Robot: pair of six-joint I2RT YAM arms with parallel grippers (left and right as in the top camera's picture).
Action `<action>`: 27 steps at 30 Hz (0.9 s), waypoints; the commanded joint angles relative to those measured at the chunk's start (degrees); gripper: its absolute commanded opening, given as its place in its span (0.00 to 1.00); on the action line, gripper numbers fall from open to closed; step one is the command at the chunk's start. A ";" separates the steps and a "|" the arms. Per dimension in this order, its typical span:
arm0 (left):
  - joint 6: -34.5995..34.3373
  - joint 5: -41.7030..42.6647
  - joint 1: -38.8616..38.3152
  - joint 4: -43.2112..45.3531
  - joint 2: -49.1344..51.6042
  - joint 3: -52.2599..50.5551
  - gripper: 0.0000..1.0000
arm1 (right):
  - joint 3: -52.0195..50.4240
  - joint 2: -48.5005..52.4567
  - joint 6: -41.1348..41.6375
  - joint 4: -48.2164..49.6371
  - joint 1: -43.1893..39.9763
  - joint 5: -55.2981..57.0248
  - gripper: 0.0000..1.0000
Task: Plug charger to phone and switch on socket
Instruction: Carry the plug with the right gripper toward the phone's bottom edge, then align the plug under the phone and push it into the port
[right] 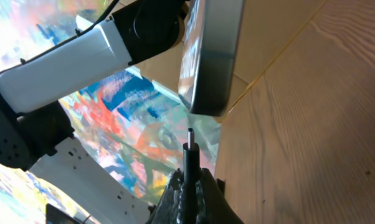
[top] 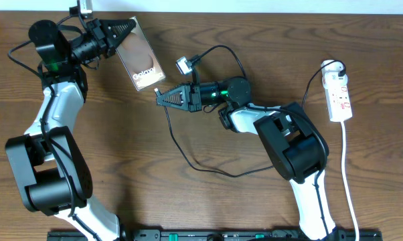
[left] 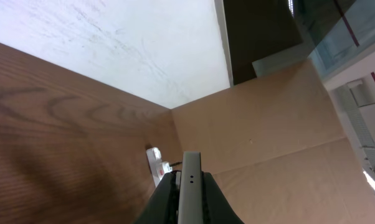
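Observation:
My left gripper (top: pixel 126 28) is shut on the top end of the phone (top: pixel 142 59), a bronze slab with white lettering, and holds it tilted over the table's far left. In the left wrist view the phone's thin grey edge (left: pixel 189 186) runs between the fingers (left: pixel 167 198). My right gripper (top: pixel 160 97) is shut on the charger's black connector (right: pixel 190 152), whose tip points at the phone's lower end (right: pixel 213 68) across a short gap. The charger's cable (top: pixel 188 158) loops over the table. The white socket (top: pixel 339 94) lies at the far right.
A small white-grey thing (top: pixel 183 65) on a black lead is the right arm's wrist camera. The socket's white cord (top: pixel 349 174) runs down the right side towards the front edge. The left arm's white link (right: pixel 81 56) shows close behind the phone in the right wrist view.

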 commanded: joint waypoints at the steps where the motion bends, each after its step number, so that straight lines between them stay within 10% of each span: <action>1: -0.74 0.68 -0.33 0.70 -0.63 0.33 0.07 | 1.73 -0.37 -2.27 2.34 0.59 -0.07 0.01; 27: -3.13 0.07 -0.70 0.70 -0.63 0.33 0.07 | 2.67 -0.37 -0.50 2.34 0.61 1.49 0.01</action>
